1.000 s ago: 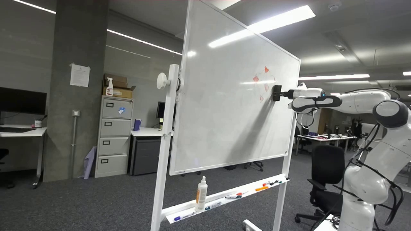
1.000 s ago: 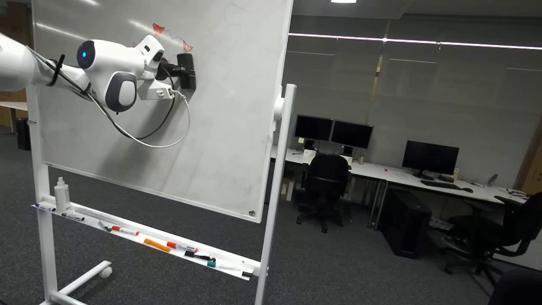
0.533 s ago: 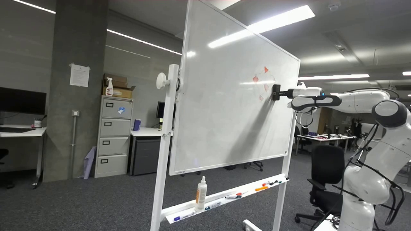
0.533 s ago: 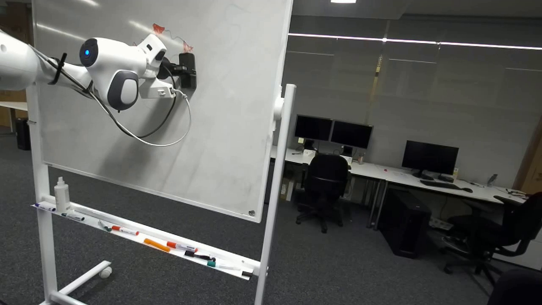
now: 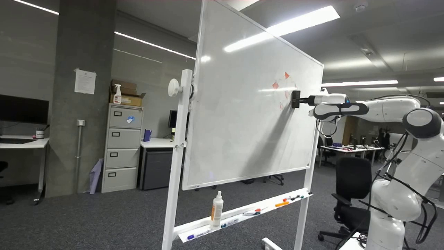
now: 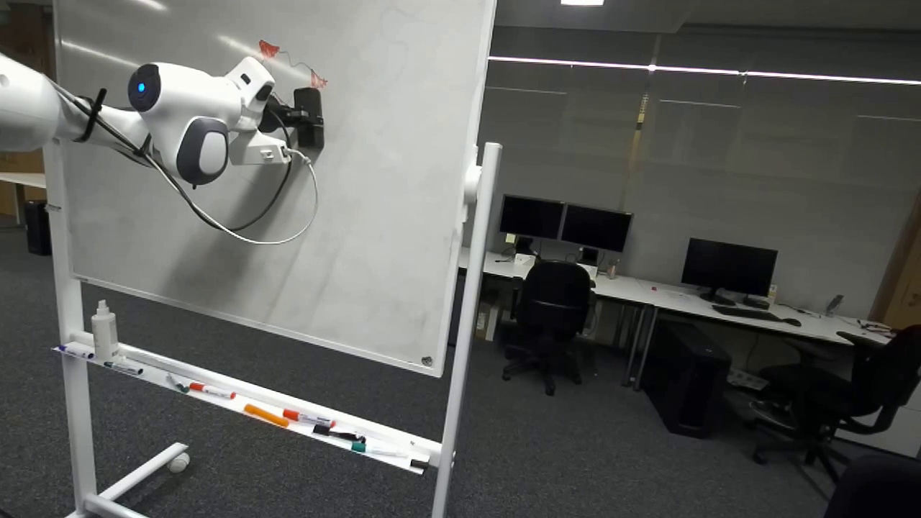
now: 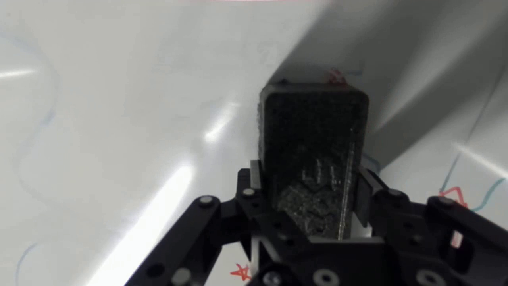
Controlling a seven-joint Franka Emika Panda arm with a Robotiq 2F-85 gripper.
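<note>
A black block-shaped eraser (image 7: 313, 131) is clasped at its two long sides by my gripper (image 7: 309, 180), with one finger pad (image 7: 255, 174) on each side in the wrist view. In both exterior views the eraser (image 5: 295, 99) (image 6: 309, 119) stands upright at the whiteboard (image 5: 242, 132) (image 6: 381, 237). Its shadow meets its edge, so it is against the surface or very near it. Red drawn shapes (image 5: 275, 84) (image 6: 269, 49) lie beside and above the eraser. In the wrist view a red star (image 7: 241, 272) and a red scribble (image 7: 336, 76), partly hidden behind the eraser, show too.
Below the board, a ledge (image 5: 242, 222) holds a spray bottle (image 5: 217, 210), an orange marker (image 5: 282, 204) and several other pens. White frame posts (image 5: 177, 159) (image 6: 468, 324) flank the board. A black chair (image 5: 353, 187) stands near the arm's base. Cables (image 6: 288, 241) loop under the wrist.
Over the last half second my gripper and the eraser have shifted slightly left along the board in both exterior views, closer to the lower red shapes. The grip looks the same.
</note>
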